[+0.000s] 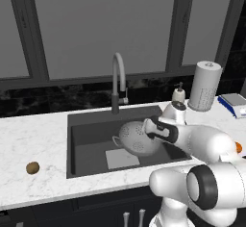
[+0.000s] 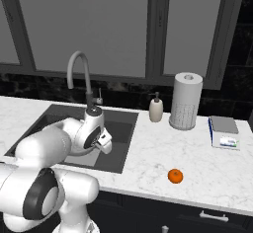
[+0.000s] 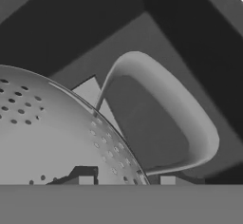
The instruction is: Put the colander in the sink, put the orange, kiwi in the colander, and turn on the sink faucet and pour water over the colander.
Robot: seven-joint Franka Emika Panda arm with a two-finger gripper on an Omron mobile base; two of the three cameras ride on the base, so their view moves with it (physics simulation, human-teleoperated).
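The claw (image 3: 123, 180) is open at the rim of the colander (image 1: 137, 138), which is tilted inside the sink (image 1: 89, 125), above the lighter square at the bottom. The faucet (image 1: 117, 81) stands at 12 o'clock behind the basin. The kiwi (image 1: 32, 168) lies on the counter (image 1: 33, 139) at 9 o'clock, the orange (image 2: 175, 176) at 3 o'clock.

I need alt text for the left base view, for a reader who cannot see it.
A white robot arm is at a colander tilted in the sink, its claw open at the rim. A faucet stands behind the sink, a kiwi lies on the counter to the left, and a paper towel roll stands at the right.
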